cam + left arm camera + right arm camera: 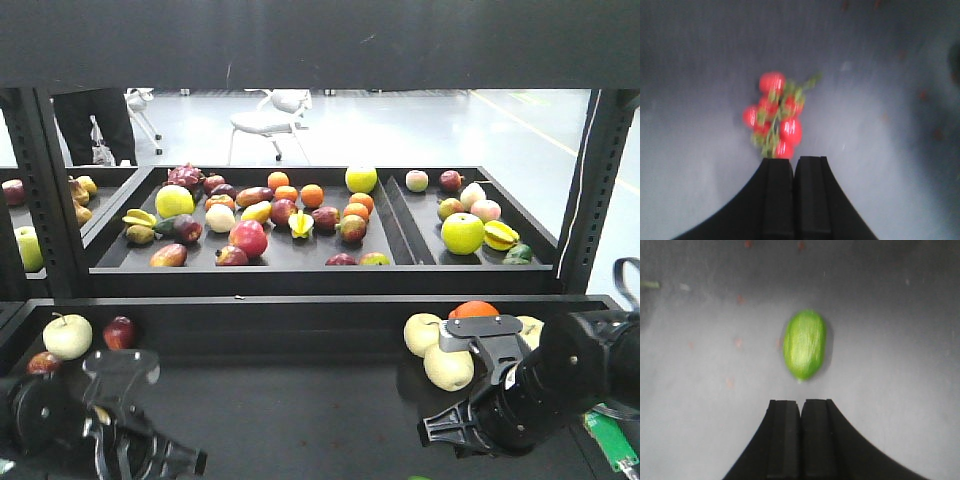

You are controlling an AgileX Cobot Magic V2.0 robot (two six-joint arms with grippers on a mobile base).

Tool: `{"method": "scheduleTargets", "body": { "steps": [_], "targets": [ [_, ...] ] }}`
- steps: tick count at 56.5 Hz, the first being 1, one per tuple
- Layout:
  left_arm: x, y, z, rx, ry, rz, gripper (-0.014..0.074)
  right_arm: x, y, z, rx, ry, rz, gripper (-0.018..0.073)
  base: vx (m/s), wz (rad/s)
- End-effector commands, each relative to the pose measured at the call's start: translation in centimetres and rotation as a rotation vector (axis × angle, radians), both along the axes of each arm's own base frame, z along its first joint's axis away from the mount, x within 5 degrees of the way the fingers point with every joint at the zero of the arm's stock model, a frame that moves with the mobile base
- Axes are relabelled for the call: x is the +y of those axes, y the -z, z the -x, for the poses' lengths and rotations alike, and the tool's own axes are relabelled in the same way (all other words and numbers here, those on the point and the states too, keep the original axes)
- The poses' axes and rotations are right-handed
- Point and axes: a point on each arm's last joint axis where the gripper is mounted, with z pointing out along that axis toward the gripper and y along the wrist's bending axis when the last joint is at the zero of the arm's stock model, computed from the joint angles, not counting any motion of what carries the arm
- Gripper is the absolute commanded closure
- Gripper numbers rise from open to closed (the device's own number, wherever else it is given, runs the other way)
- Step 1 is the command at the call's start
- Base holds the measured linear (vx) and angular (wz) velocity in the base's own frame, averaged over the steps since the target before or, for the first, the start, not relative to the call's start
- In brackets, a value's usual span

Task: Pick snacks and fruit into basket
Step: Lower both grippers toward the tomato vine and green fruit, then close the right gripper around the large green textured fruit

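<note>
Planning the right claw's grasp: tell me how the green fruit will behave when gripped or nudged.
The green fruit is oval and lies loose on a flat surface, so a nudge would probably roll it. Its skin looks smooth and shiny, so it may slip when squeezed.

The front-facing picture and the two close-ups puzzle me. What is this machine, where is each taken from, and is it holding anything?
It is a robot. The front-facing picture looks out from its body: its left arm and right arm show at the bottom, before black trays of mixed fruit. Each close-up comes from a camera on one wrist, looking past that arm's end effector. The left end effector is shut and empty, a red fruit cluster lying just beyond it on a grey surface. The right end effector is shut and empty too, facing a green oval fruit.
</note>
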Motion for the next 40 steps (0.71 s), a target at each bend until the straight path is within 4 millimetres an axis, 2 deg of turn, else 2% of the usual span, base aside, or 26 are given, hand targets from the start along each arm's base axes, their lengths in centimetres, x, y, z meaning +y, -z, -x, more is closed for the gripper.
{"method": "scheduleTargets", "body": {
  "steps": [1,9,15,24,34,40],
  "targets": [
    [-0.2,-3.0,-0.9,-0.126,-0.026,0.042,0.0594,0.6,-1.4,-0.8,-0.107,-0.013,0.021,0.0568,0.0,0.0],
    [-0.2,-3.3,-1.1,-0.139,-0.046,0.054,0.0594,1.5,0.4,-1.4,-0.111,-0.017,0.09,0.0568,0.0,0.0],
    [-0.2,-3.3,-1.1,-0.136,-0.046,0.054,0.0594,1.8,1.5,-2.3,-0.135,0.032,0.055,0.0566,0.0,0.0],
    [-0.2,-3.2,-1.1,-0.131,-0.045,0.054,0.0594,2.2,2.9,-3.2,-0.168,0.017,0.042,0.0544,0.0,0.0],
    [-0.2,-3.2,-1.1,-0.132,-0.044,0.053,0.0594,2.4,4.5,-3.7,-0.159,0.012,0.041,0.0419,0.0,0.0],
    [-0.2,-3.3,-1.1,-0.133,-0.043,0.053,0.0594,2.5,5.4,-4.0,-0.15,0.01,0.043,0.0265,0.0,0.0]
  ]
}}
